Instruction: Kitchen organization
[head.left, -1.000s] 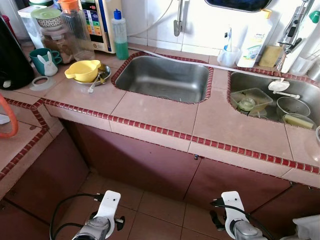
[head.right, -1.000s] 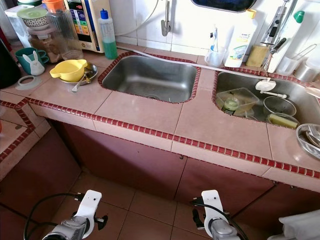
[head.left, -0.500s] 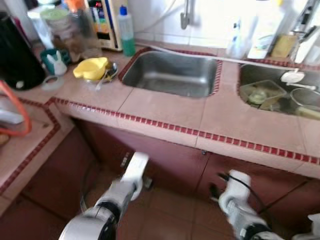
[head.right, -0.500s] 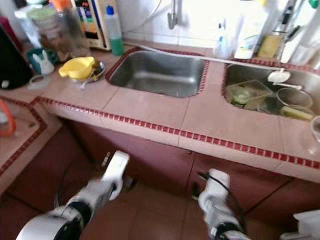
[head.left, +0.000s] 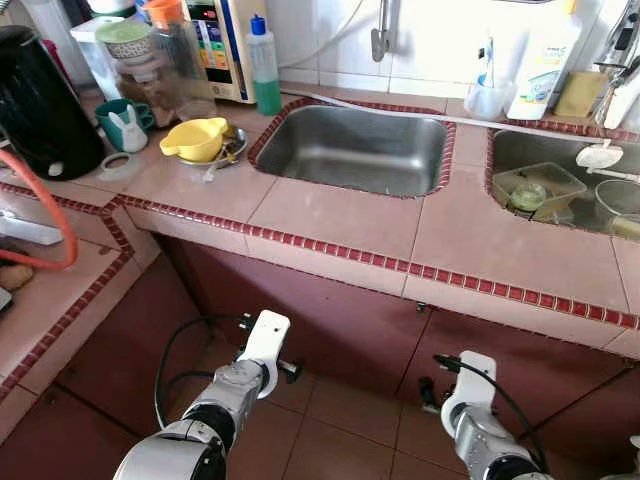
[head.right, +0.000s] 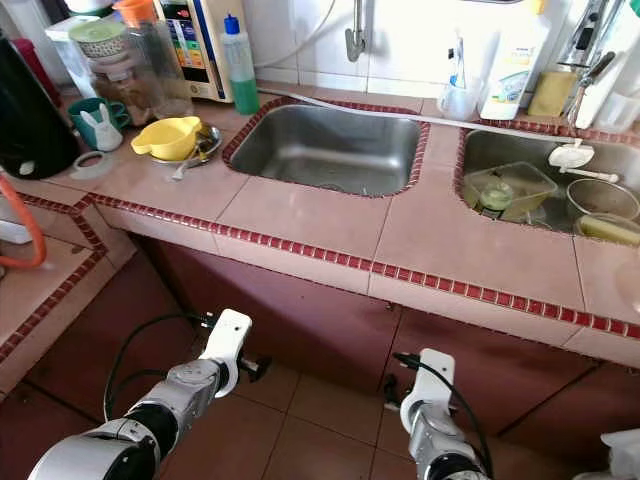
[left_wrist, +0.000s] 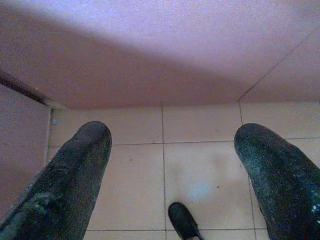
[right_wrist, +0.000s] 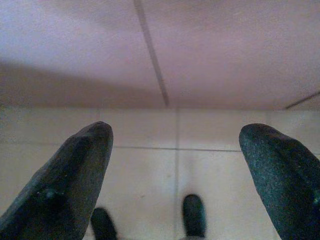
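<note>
A yellow bowl (head.left: 195, 139) rests on a metal plate with a spoon on the pink tiled counter (head.left: 340, 215), left of the empty steel sink (head.left: 360, 150). The second sink (head.left: 610, 205) to the right holds a clear container (head.left: 538, 186) and a strainer. Both arms hang low in front of the dark red cabinet doors (head.left: 330, 320), well below the counter. My left gripper (left_wrist: 172, 165) is open over the floor tiles, with nothing between its fingers. My right gripper (right_wrist: 175, 165) is open too, facing the cabinet base and the floor.
A black kettle (head.left: 35, 100), a teal mug (head.left: 120, 118), jars, a green soap bottle (head.left: 264, 68) and a water appliance crowd the back left. A white detergent bottle (head.left: 545, 60) stands behind the sinks. An orange hose (head.left: 55, 225) lies on the side counter at left.
The camera has turned slightly left, so the counter sits further right in view. My left arm has come up and forward toward the cabinet; the right arm stays low.
</note>
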